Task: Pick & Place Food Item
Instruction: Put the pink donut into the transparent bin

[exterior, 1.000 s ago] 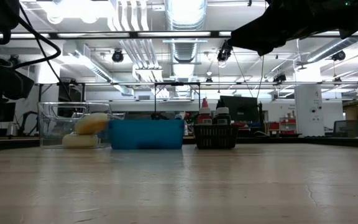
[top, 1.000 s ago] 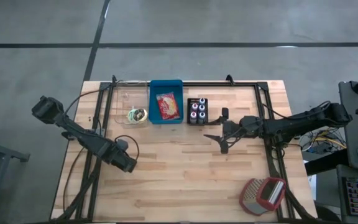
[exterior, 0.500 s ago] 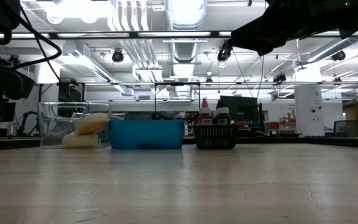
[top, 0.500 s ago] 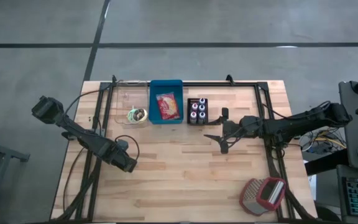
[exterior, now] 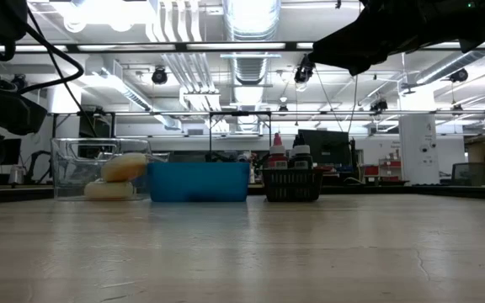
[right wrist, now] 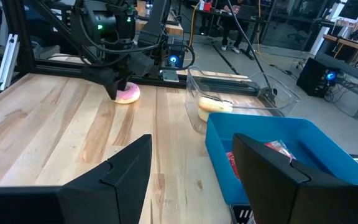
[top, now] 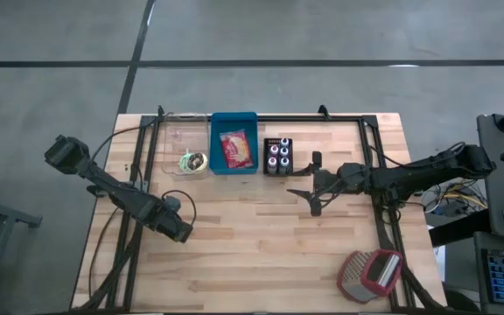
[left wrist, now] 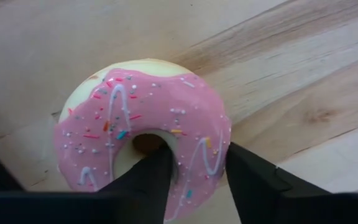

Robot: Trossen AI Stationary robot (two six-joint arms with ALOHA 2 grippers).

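Left wrist view, left gripper point(left wrist: 194, 171) straddling doughnut point(left wrist: 129, 127) rim

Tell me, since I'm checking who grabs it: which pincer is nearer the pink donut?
Left. The left pincer is right on the pink donut, one finger in its hole. The right pincer hangs far across the table.

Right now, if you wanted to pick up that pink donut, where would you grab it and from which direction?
From straight above, pinching one side of the ring. The pink donut lies flat on the table, hole upward, so one finger fits in the hole and one outside the rim. The left gripper stands just so: one finger in the hole, one outside.
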